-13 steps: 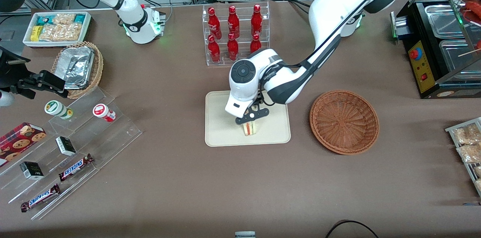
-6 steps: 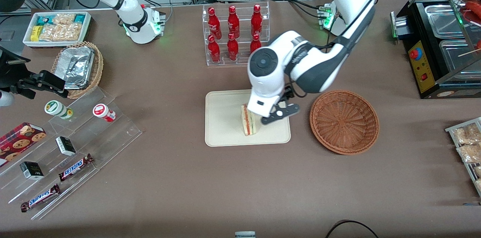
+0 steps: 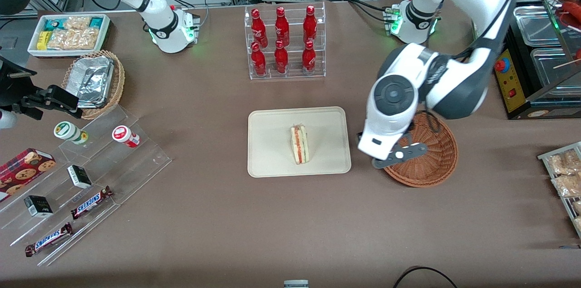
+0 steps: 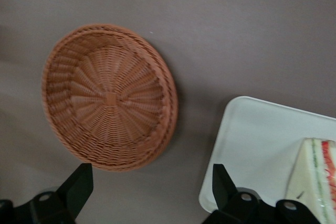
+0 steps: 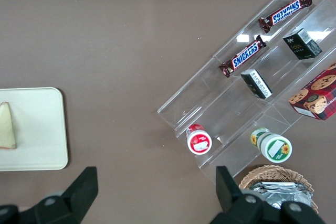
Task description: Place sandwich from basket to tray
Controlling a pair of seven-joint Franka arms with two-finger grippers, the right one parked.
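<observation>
The sandwich point(image 3: 299, 144) stands on edge near the middle of the tray point(image 3: 272, 161), its red and green filling stripe facing up, with nothing touching it. In the left wrist view the sandwich point(image 4: 315, 179) shows as a pale wedge on the cream tray point(image 4: 257, 140).

Beside the tray, toward the working arm's end of the bench point(image 3: 290, 224), the gripper point(image 3: 399, 155) hangs over the rim of the basket point(image 3: 438, 161) on the side closest to the tray. Its fingers point(image 4: 79, 184) are spread wide apart and grip nothing; in the wrist view the brown bench and the round woven basket point(image 4: 110, 95) show between and above them, and the basket's bowl holds nothing.

The left arm's wrist point(image 3: 392, 101), a white housing with a round dark cap, sits above the gripper and tilts down toward the front camera. From it the forearm climbs back and up over the basket toward the arm's base point(image 3: 415, 20), which stands farther from the front camera.
</observation>
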